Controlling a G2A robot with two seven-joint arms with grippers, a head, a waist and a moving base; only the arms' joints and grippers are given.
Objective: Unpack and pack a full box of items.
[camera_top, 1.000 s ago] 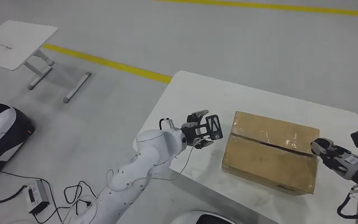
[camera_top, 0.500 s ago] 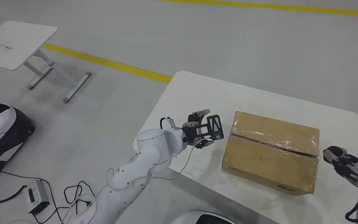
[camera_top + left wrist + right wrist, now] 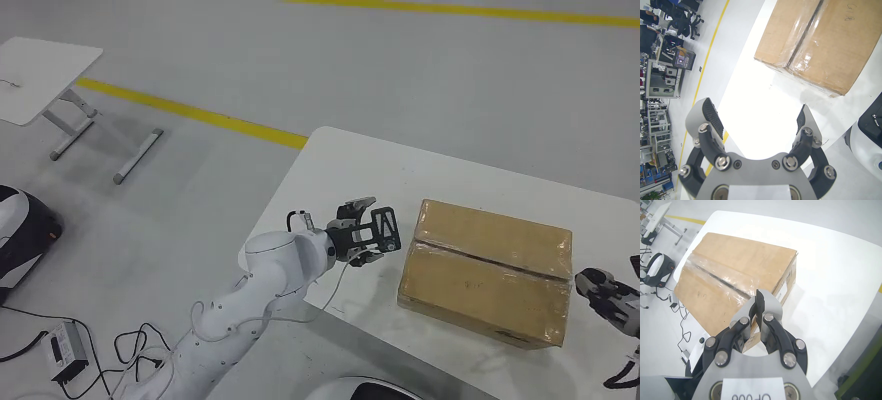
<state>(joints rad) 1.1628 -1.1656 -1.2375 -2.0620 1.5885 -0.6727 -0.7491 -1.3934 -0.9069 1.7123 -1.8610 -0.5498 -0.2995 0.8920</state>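
A closed cardboard box (image 3: 487, 283) lies on the white table (image 3: 350, 170), its top seam sealed with clear tape. My left gripper (image 3: 378, 232) hangs open just off the box's left end, nothing between its fingers. In the left wrist view the left gripper (image 3: 755, 106) faces the box (image 3: 815, 43) across a strip of bare table. My right gripper (image 3: 600, 288) sits at the box's right end. The right wrist view shows the right gripper (image 3: 758, 296) shut, tips level with the taped seam's end on the box (image 3: 730, 262), with nothing seen between them.
The table's rounded edge (image 3: 857, 306) runs close behind the right gripper. A small white side table (image 3: 40, 75) stands on the floor at far left, beside a yellow floor line (image 3: 190, 113). Cables and a power brick (image 3: 68, 350) lie on the floor.
My right gripper has drawn back from the box's right end, toward the table's near right edge. The left gripper has hardly shifted and stays open.
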